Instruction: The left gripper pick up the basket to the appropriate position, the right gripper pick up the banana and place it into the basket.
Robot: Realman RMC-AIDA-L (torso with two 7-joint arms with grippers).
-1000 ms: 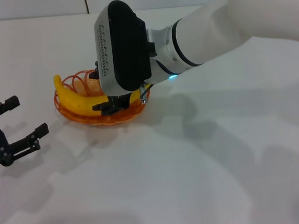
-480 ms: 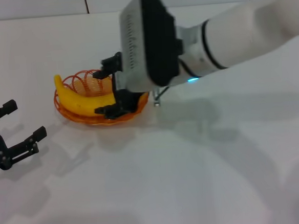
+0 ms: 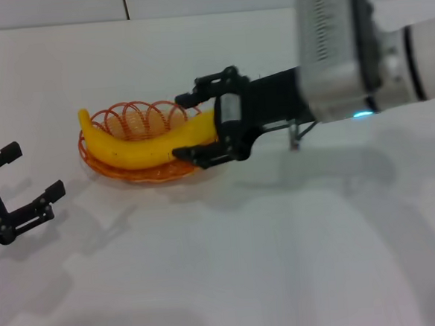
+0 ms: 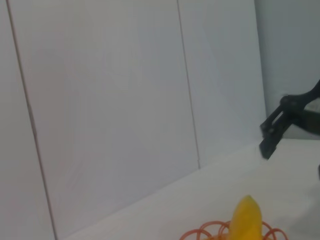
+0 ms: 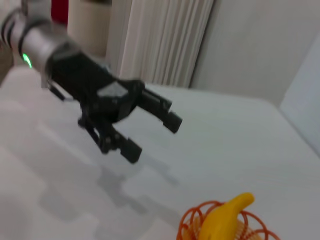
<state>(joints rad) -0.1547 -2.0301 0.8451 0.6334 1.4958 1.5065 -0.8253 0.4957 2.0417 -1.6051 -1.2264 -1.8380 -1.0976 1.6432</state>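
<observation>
Banana (image 3: 145,143) lies in basket (image 3: 98,165); right gripper (image 3: 194,127) spread, empty, just beside it. Next: clear away.

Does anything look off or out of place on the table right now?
Nothing stands out. The banana lies across the orange wire basket, its tips overhanging the rim since it is about as long as the basket is wide. The right gripper is open beside it; the left gripper sits open, apart.

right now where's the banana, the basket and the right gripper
banana (image 3: 138,148), head view, middle of its yellow body
basket (image 3: 143,110), head view, far looped rim
right gripper (image 3: 187,127), head view, gap between open fingertips
</observation>
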